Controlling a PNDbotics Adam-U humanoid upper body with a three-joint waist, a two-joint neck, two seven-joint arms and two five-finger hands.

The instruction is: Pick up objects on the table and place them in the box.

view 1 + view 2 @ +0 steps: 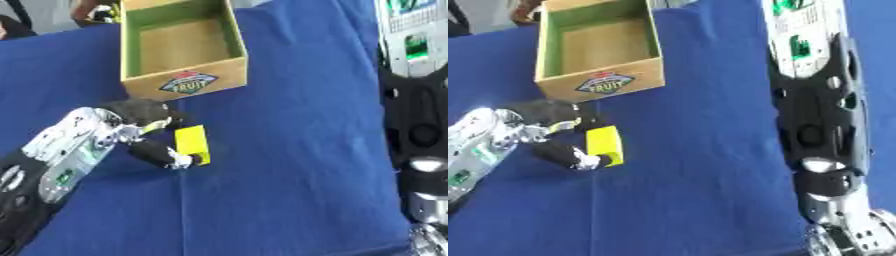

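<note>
A yellow block [192, 141] sits on the blue cloth just in front of the box. My left hand [147, 131] comes in from the lower left, its fingers and thumb curled round the block's left side and near end. The open cardboard box [229, 32] with green inner walls and a fruit label stands behind the block, nothing visible inside it. My right arm [815, 115] runs down the right side; its hand does not show in either view.
The blue cloth [289, 165] covers the whole table. A brown container with things in it shows at the far edge beside the box's far left corner.
</note>
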